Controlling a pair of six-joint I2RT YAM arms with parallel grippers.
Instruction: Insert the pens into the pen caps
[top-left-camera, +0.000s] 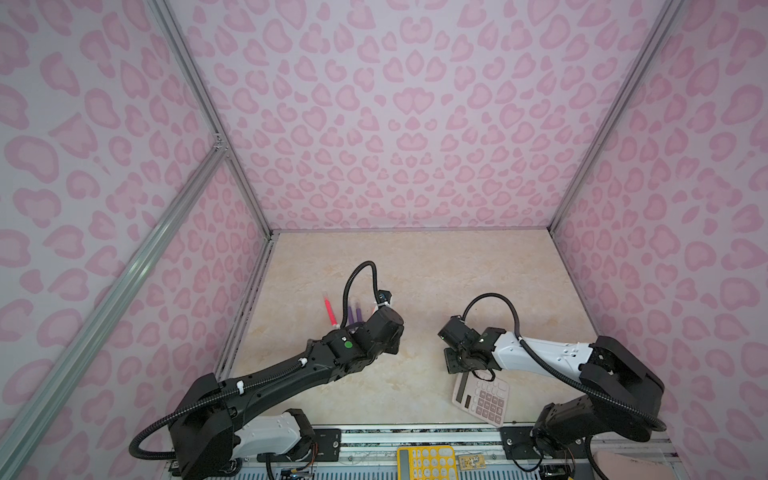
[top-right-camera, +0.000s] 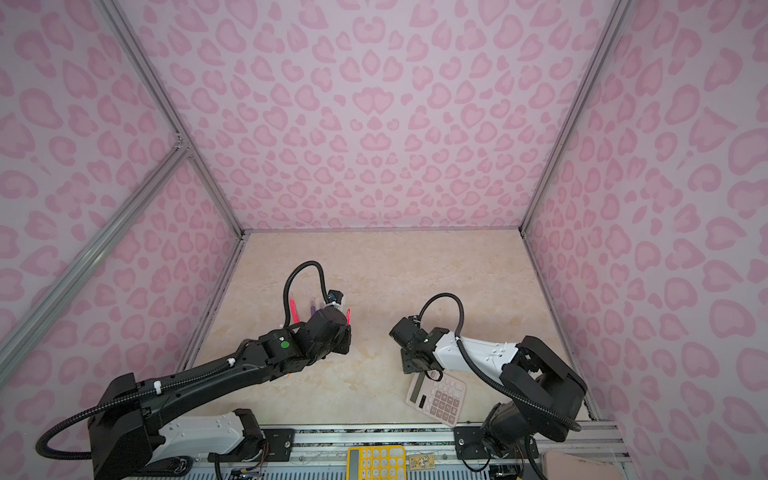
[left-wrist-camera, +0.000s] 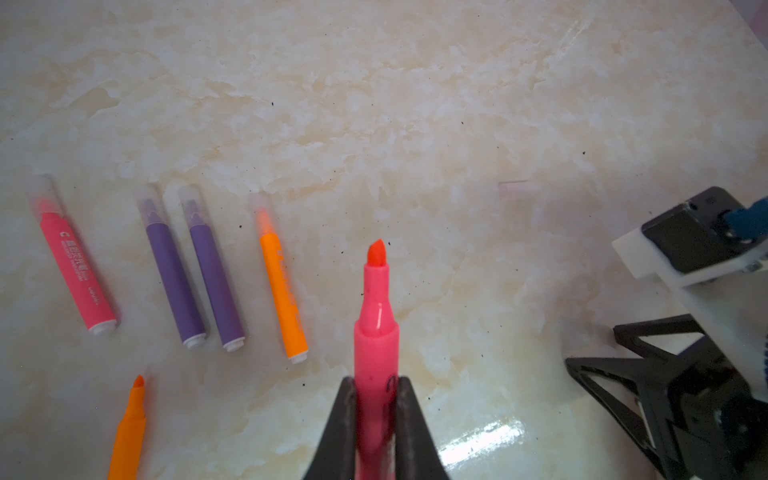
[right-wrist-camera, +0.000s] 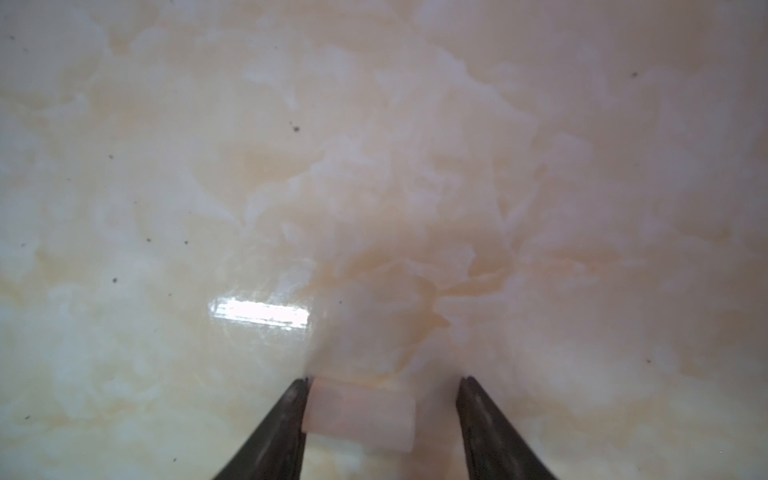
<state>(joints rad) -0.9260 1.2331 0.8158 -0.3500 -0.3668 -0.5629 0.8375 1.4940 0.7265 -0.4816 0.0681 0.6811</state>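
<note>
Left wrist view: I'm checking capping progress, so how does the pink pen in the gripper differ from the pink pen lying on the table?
The held pink pen has a bare tip; the lying pink pen wears a clear cap. The held pen is clamped in the left gripper; the lying one rests free on the table. Both have pink barrels.

Held pen (left-wrist-camera: 376, 332): rear hidden between left gripper (left-wrist-camera: 376, 381) fingers, cut by edge.
Uncapped orange pen (left-wrist-camera: 129, 428): barrel cut by edge.
Loose cap (left-wrist-camera: 519, 190): faint, blurred.
Pink calculator (top-left-camera: 484, 401): corner under right arm (top-left-camera: 540, 353).
Yellow calculator (top-left-camera: 426, 462): cut by edge in both top views.
</note>
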